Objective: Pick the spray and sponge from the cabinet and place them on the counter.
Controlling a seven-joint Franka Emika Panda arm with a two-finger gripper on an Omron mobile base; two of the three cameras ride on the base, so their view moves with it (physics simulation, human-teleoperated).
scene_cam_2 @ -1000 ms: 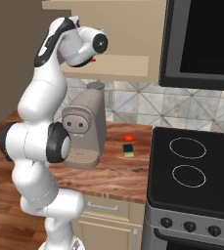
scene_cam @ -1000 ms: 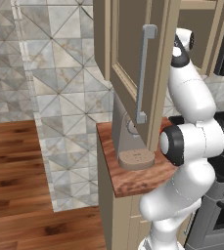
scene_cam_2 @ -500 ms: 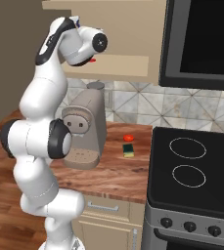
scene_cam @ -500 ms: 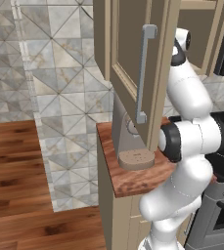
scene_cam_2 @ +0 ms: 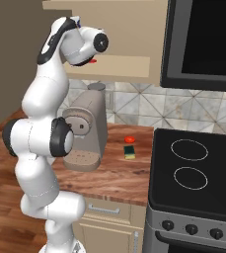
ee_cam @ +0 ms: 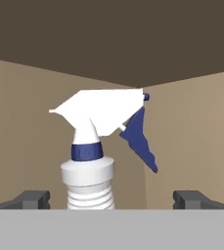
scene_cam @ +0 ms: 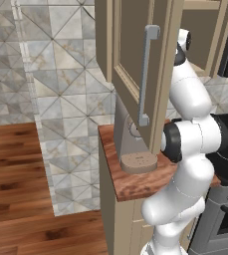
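- Risk, left side: the cabinet (scene_cam: 135,60) door is hanging open just beside the arm, its bar handle (scene_cam: 146,74) facing out. In my judgement a wide swing on withdrawal is liable to catch the door edge or the handle.
- Risk, centre: the spray (ee_cam: 96,146) is standing upright inside the cabinet, nozzle pointing right and blue trigger (ee_cam: 139,139) hanging to the right in the hand view. It is sitting left of the midline between the fingers (ee_cam: 30,199), so a straight closure is likely to push the bottle sideways or tip it rather than clamp it squarely. Re-centring looks necessary first.
- Risk, right: the trigger is projecting toward the right finger's path; closing high on the neck may snag it, in my assessment.
- Risk below: the coffee machine (scene_cam_2: 85,131) is standing on the worktop (scene_cam_2: 119,170) under the cabinet; a dropped bottle would probably strike it.
- Fingers: they are standing fully released, one tip at each side of the lower hand view, well apart. They are gripping nothing and touching nothing; the bottle is sitting ahead of them, still clear.
- Sponge (scene_cam_2: 129,152): it is lying flat on the worktop just beside a small red thing (scene_cam_2: 130,140), between the coffee machine and the stovetop (scene_cam_2: 198,173).
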